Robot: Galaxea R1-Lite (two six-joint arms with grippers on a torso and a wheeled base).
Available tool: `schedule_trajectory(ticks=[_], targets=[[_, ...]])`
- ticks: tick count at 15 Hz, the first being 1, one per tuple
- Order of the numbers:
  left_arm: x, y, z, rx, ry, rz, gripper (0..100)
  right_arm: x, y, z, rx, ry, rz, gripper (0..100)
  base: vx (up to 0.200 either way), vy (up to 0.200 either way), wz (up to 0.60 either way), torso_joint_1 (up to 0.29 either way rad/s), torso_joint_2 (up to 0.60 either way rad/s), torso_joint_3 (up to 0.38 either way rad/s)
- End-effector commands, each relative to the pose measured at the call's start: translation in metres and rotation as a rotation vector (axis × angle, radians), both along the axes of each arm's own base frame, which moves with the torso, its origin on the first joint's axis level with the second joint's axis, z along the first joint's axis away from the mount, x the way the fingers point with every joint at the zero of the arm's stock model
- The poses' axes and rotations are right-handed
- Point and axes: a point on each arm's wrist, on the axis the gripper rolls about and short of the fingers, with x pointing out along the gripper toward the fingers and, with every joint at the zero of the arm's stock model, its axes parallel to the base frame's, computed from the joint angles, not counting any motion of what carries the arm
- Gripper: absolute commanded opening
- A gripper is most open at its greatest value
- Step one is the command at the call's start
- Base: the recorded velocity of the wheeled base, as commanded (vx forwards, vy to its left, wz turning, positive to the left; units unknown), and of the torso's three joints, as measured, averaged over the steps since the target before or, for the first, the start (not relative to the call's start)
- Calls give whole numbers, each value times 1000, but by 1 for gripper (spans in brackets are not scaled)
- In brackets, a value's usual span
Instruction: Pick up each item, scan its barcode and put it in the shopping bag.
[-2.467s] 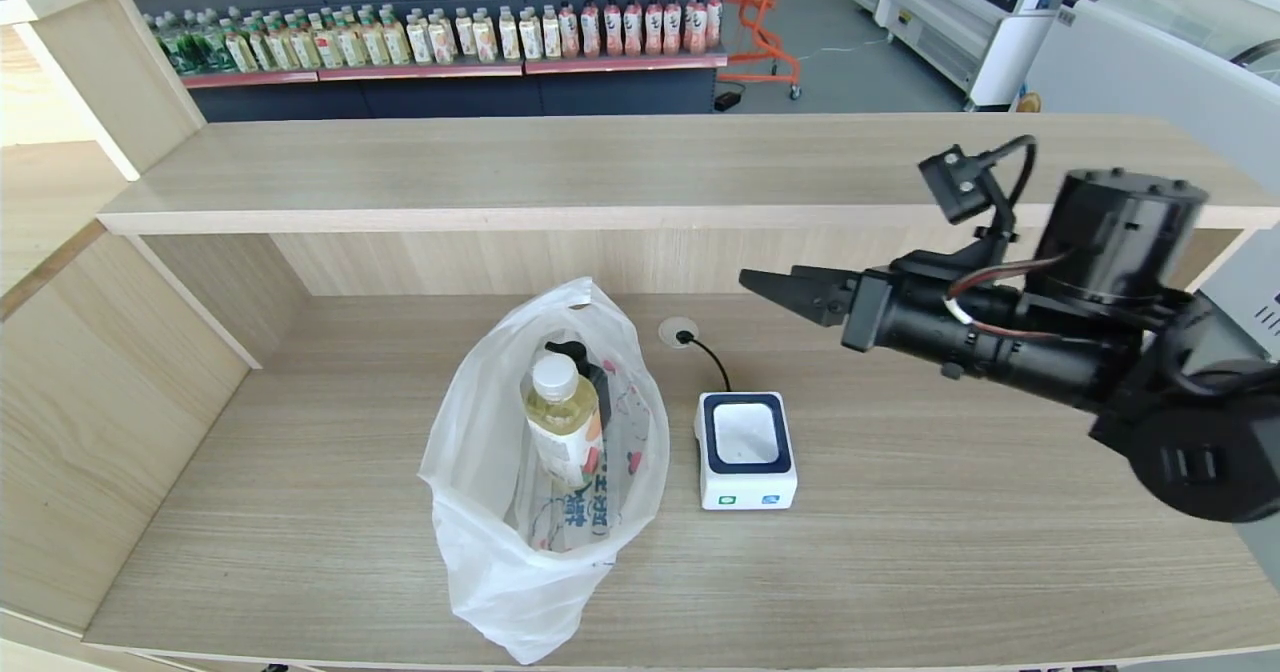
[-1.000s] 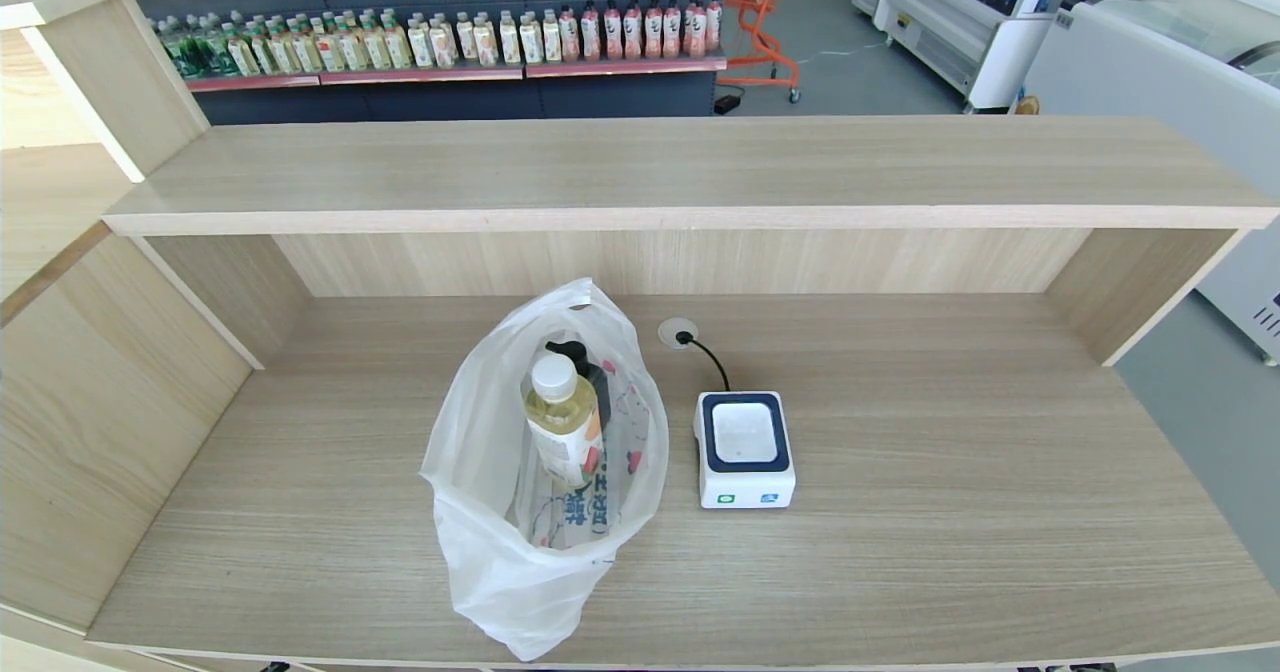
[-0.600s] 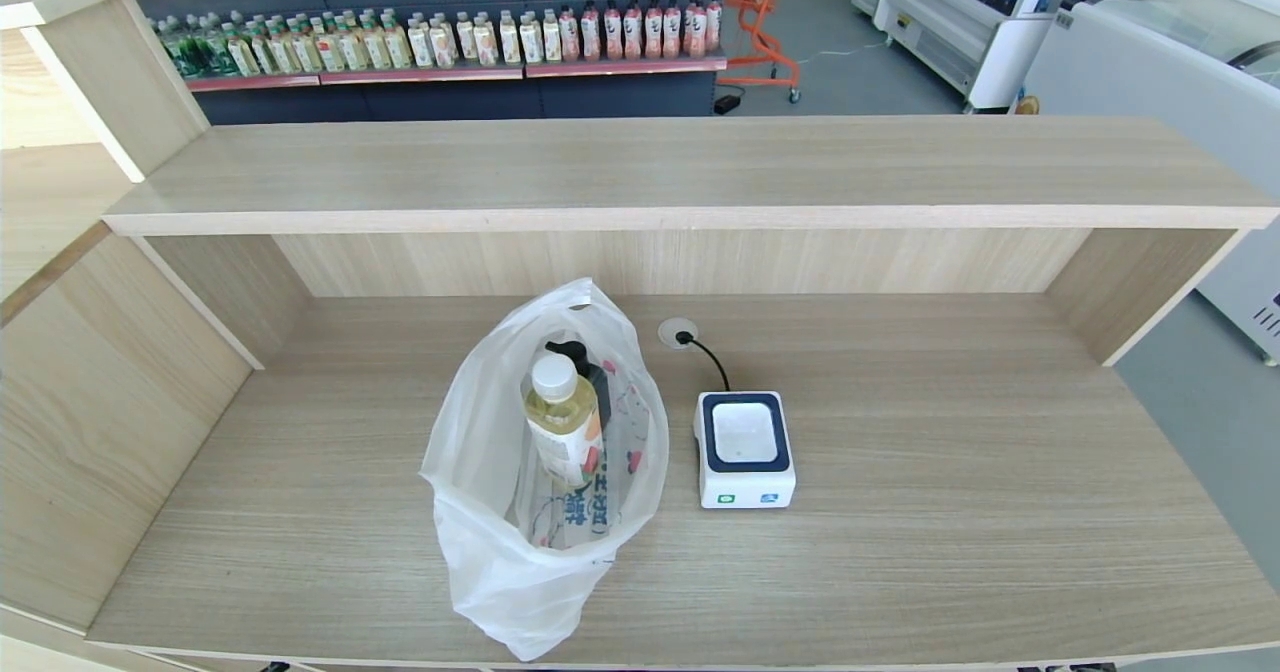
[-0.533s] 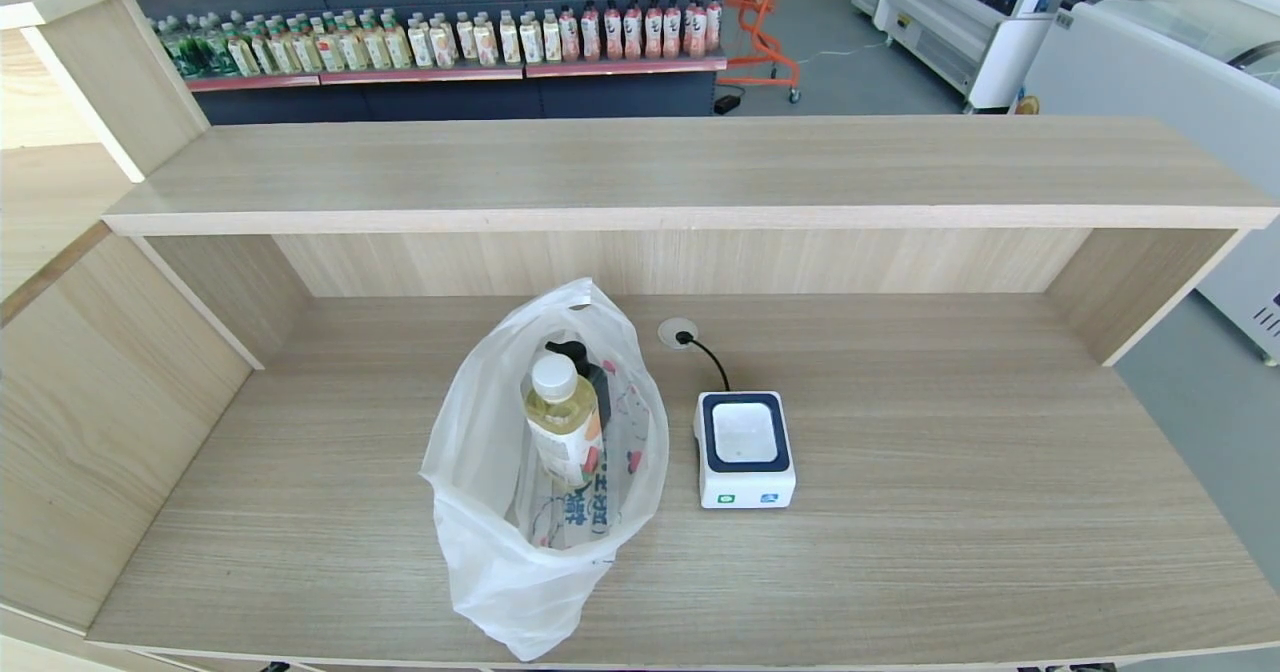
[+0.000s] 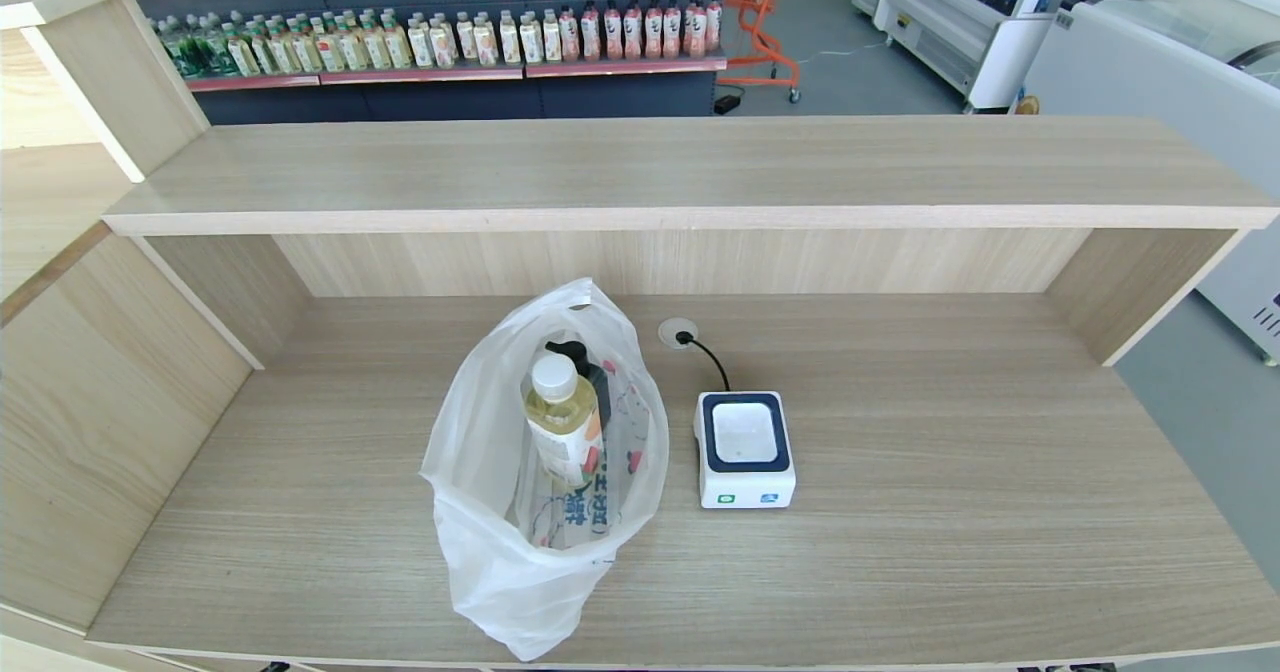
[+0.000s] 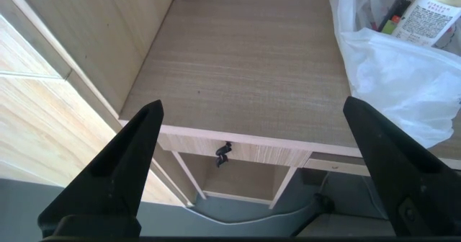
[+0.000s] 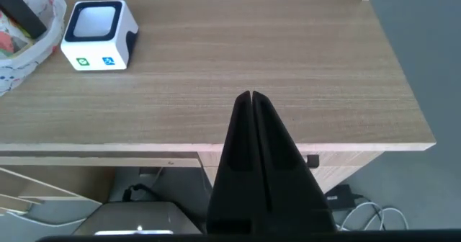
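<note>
At the table's (image 5: 950, 532) near edge the left jaws stand wide apart by the left corner and the right jaws are pressed together toward the right corner, while farther in, mid-table, the shopping bag (image 5: 480, 512) holds an upright bottle (image 5: 562, 422), with the scanner (image 5: 745, 449) just beside it.

On the counter (image 5: 900, 472), the bottle (image 5: 564, 432) stands in the shopping bag (image 5: 500, 552), just left of the scanner (image 5: 746, 449).
</note>
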Motion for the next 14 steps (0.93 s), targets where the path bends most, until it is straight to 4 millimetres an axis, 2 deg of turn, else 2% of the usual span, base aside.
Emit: schedule_trajectory(ticks=[1,2,5,9,11,14], targets=[[0,0,0,-1,0,0,100,0,0,0,0,4,1,0,0,0,0,0,0,0],[0,0,0,-1,0,0,100,0,0,0,0,4,-1,0,0,0,0,0,0,0],[0,0,0,11,1,0,100,0,0,0,0,4,1,0,0,-200,0,1,-1,-1],[0,0,0,10,1,0,100,0,0,0,0,4,1,0,0,0,0,0,0,0],[0,0,0,10,1,0,100,0,0,0,0,4,-1,0,200,0,0,-2,2,7],[0,0,0,10,1,0,100,0,0,0,0,4,-1,0,0,0,0,0,0,0]])
